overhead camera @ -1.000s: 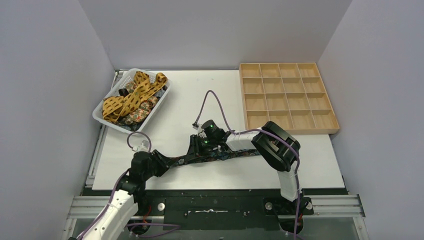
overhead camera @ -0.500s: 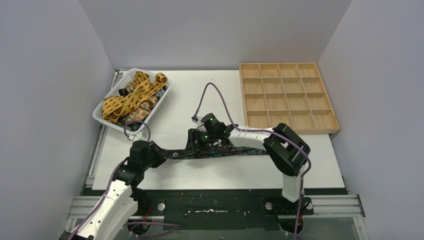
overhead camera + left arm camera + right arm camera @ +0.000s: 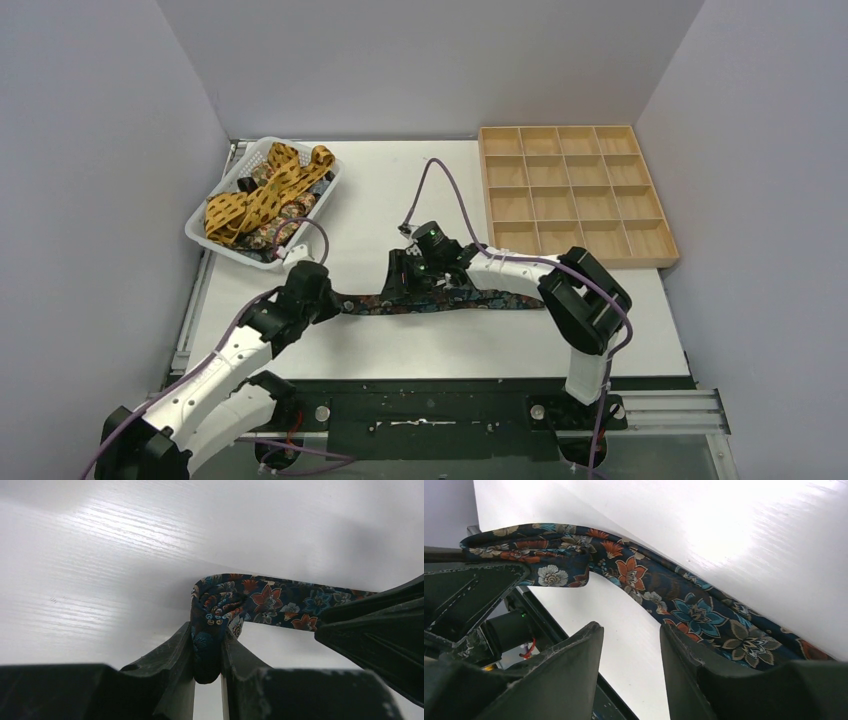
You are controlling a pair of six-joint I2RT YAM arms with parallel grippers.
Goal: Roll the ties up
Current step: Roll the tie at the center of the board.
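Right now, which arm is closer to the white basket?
Left arm: jaws pinch the floral tie near the basket. Right arm is farther off, partway along the tie.

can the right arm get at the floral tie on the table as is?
Likely yes. The right gripper hangs open just beside the floral tie, with nothing between them; the left gripper pinches only its end.

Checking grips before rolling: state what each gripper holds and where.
Left gripper pinches the floral tie at its bunched end. Right gripper holds nothing, jaws open by the tie.
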